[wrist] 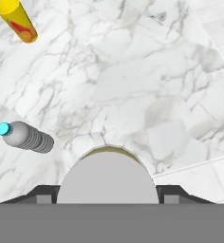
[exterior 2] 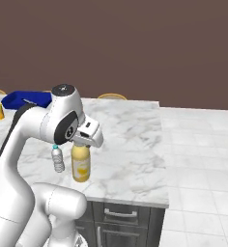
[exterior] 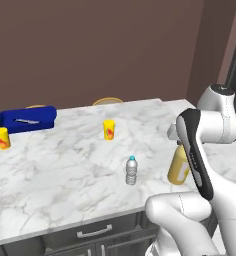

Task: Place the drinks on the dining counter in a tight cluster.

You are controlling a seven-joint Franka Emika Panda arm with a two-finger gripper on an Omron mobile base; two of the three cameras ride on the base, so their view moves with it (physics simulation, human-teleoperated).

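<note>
1. Gripper [exterior 2: 82,141] clamps the pale cap of the smooth yellow bottle [exterior 2: 80,166], standing near the veined marble dining counter's [exterior: 65,170] near edge.
2. One ribbed clear water bottle [exterior: 132,171] stands just left.
3. Two yellow cups [exterior: 108,129].

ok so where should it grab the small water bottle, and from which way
Grip the water bottle from straight above, around the ribbed body just under the blue cap. It stands upright on the counter with bare marble all round. Keep the fingers clear of the yellow bottle, which stands close beside it.
</note>
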